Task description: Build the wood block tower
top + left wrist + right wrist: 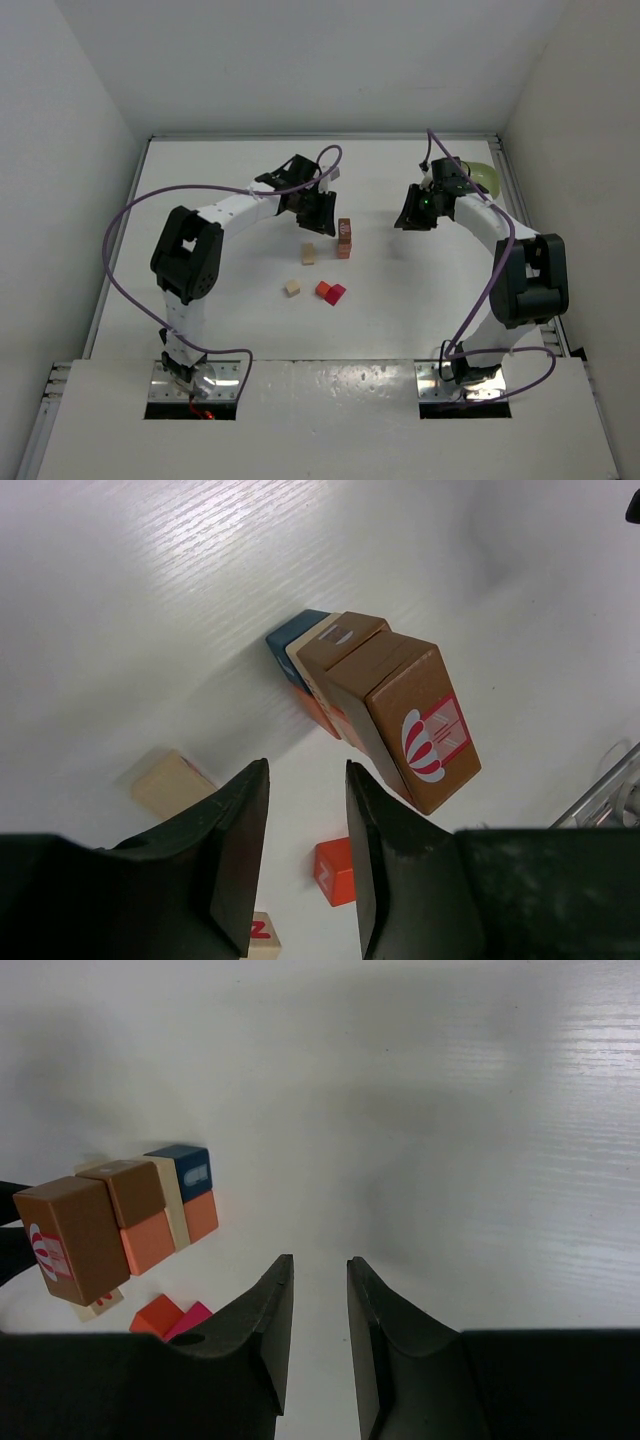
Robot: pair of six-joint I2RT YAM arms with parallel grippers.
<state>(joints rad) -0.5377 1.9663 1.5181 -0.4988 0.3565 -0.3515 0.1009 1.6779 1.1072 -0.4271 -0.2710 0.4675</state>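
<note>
White tabletop (220, 330) carries the one tower (344, 238) at its middle between the arms, probably so either can reach it. Four loose wood blocks (292, 288) lie near it as stock: two pale blocks (308, 253), one red block (324, 290), one magenta block (338, 295). The left gripper (306, 780) hovers just beside the tower and the right gripper (320, 1270) farther off, both slightly parted and empty, likely held clear so as not to knock the stack, whose block count I cannot tell.

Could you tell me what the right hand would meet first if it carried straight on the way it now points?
Most likely only the bare table. The right hand, open and empty, aims at white surface; the tower stands off to one side, though depth is unclear.
</note>
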